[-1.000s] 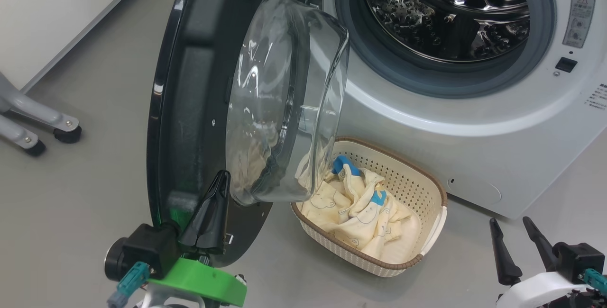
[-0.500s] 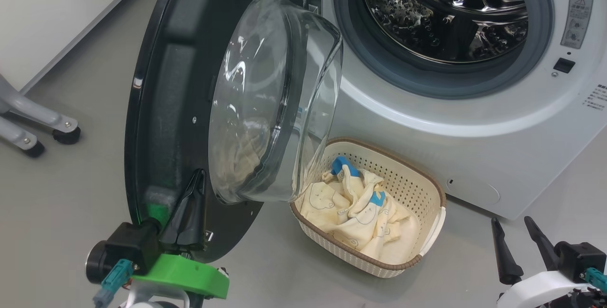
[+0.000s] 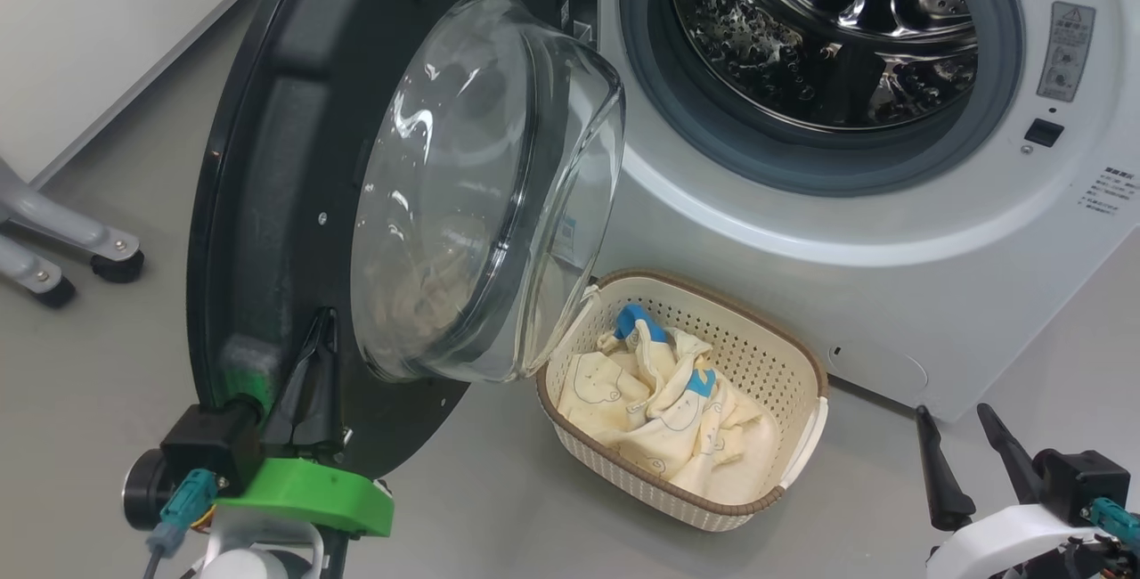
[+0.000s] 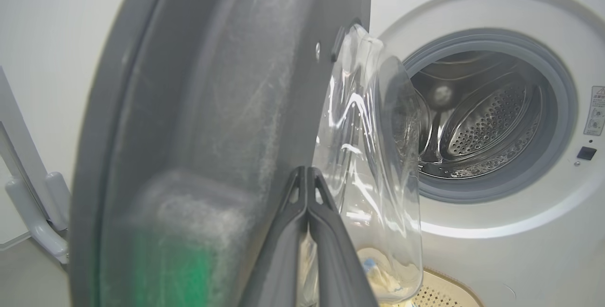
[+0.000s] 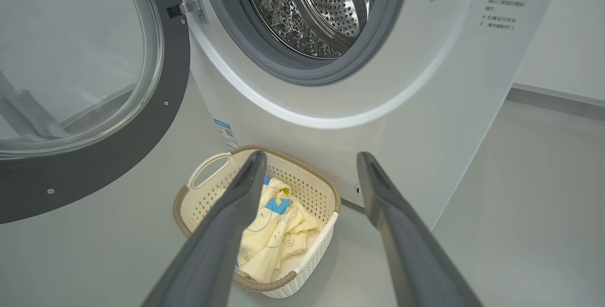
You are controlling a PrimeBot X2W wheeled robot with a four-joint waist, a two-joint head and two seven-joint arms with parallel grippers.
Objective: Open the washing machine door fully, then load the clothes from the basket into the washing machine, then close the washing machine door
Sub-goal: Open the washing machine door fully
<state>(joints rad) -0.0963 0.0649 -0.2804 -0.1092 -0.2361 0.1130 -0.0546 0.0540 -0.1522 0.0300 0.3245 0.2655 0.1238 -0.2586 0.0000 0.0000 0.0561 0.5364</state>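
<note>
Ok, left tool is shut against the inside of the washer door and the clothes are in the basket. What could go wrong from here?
1. The left tool is shut and seems only to lean on the washing machine door, on its smooth inner face, gripping nothing; it could slide off.
2. The door's glass bowl hangs over the nearest end of the basket, so the open right tool might knock it when reaching for the clothes.
</note>
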